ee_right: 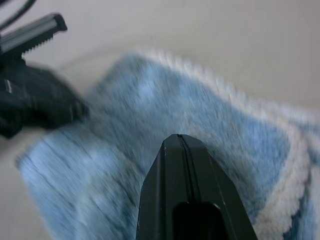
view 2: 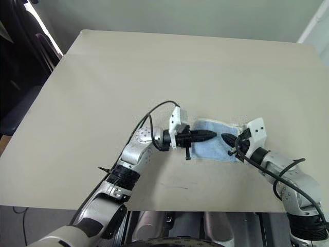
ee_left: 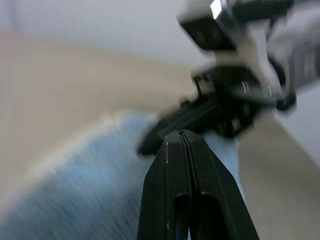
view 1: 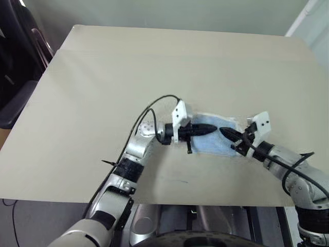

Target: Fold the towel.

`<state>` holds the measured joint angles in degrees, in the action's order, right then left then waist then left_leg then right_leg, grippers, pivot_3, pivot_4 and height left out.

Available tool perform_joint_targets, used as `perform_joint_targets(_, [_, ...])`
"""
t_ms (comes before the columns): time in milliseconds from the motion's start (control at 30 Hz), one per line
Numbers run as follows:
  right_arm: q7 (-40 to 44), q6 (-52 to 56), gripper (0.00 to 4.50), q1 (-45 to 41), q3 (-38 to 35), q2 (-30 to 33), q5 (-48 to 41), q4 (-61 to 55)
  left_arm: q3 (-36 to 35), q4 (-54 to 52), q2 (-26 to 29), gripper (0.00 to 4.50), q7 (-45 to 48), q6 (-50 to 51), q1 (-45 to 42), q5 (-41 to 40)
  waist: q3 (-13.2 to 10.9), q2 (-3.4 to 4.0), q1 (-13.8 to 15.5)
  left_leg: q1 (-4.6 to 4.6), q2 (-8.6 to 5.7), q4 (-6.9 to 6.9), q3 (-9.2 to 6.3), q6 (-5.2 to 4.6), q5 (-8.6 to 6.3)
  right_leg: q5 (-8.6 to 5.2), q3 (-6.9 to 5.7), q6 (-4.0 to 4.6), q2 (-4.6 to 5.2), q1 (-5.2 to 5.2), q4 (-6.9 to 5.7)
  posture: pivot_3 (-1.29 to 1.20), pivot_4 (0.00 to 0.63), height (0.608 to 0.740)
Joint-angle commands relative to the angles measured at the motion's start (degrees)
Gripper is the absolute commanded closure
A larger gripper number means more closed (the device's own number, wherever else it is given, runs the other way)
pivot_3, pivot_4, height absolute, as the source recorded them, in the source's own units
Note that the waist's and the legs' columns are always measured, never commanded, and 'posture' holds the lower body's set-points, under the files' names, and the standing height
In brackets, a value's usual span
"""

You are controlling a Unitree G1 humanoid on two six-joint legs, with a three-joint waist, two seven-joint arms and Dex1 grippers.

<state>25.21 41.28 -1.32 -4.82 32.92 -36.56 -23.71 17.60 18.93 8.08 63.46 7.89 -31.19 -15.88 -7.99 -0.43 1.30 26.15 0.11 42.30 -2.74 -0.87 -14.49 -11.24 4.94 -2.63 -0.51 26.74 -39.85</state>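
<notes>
Left end effector (view 1: 212,128): black fingers pressed together, no gap between them in the left wrist view, nothing pinched; it points level across the bench toward the robot's right, tip over the left part of the towel (view 1: 218,144). Right end effector (view 1: 226,133): fingers likewise closed flat against each other in the right wrist view, empty; it angles slightly down and toward the robot's left, tip over the right part of the towel. The two tips face each other, near but apart, above the cloth; whether either touches the pile cannot be told. Towel: light blue terry, whitish hem (ee_right: 280,180) showing along its far and right edges, lying as a small compact patch on the bench (view 1: 154,67), near the front edge and a little right of centre. Bench surface: pale beige, plain. A black cable (view 1: 154,105) loops up from the left wrist. Dark chair (view 1: 15,98) stands off the bench's left side.
</notes>
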Motion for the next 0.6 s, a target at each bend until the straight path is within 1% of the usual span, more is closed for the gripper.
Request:
perform_joint_targets(33, [1.58, -4.56, 4.50, -0.42, 3.05, -0.92, 5.16, 3.80, 0.90, 2.62, -1.43, 4.47, -1.47, -3.15, -0.14, 2.55, 0.00, 0.00, -0.09, 0.00, 0.00, 0.02, -0.01, -0.01, 0.00, 0.01, 0.00, 0.00, 0.00, -0.01, 0.00, 0.00, 0.150, 0.697])
perform_joint_targets(100, [1.42, -6.06, 4.50, -1.14, 3.84, -1.79, 7.21, 6.40, 1.08, 4.26, -1.96, 4.47, -1.66, -3.91, -0.11, 3.35, 0.02, 0.03, -0.20, -0.02, 0.00, 0.04, -0.02, -0.02, 0.01, 0.04, 0.00, 0.01, 0.00, -0.03, -0.01, 0.00, 0.150, 0.697])
perform_joint_targets(200, [2.44, -6.98, 4.50, -1.25, 3.36, -1.94, 7.84, 7.69, 1.37, 6.51, -1.90, 4.47, -1.26, -5.42, -0.25, 4.83, 0.04, 0.05, -0.35, -0.12, 0.00, 0.05, -0.03, -0.04, 0.02, 0.07, 0.00, 0.01, 0.00, -0.12, 0.00, 0.00, 0.150, 0.697])
perform_joint_targets(333, [5.48, -7.47, 4.50, -0.28, 4.21, 0.68, 9.72, 8.06, 0.57, 7.64, -2.14, 4.47, -1.34, -6.33, -0.23, 4.92, 0.07, 0.09, -0.33, -0.15, -0.01, 0.09, -0.07, -0.04, 0.02, 0.07, 0.00, 0.01, 0.00, -0.22, 0.00, 0.00, 0.150, 0.697])
perform_joint_targets(600, [10.13, -6.87, 4.50, -0.75, 2.31, 5.19, 9.93, 8.64, -1.34, 8.80, -2.27, 4.47, -1.61, -7.86, -0.45, 4.48, 0.08, 0.10, -0.07, -0.10, -0.05, 0.10, -0.10, -0.03, 0.00, 0.02, 0.00, -0.05, 0.02, -0.25, 0.04, 0.00, 0.150, 0.697])
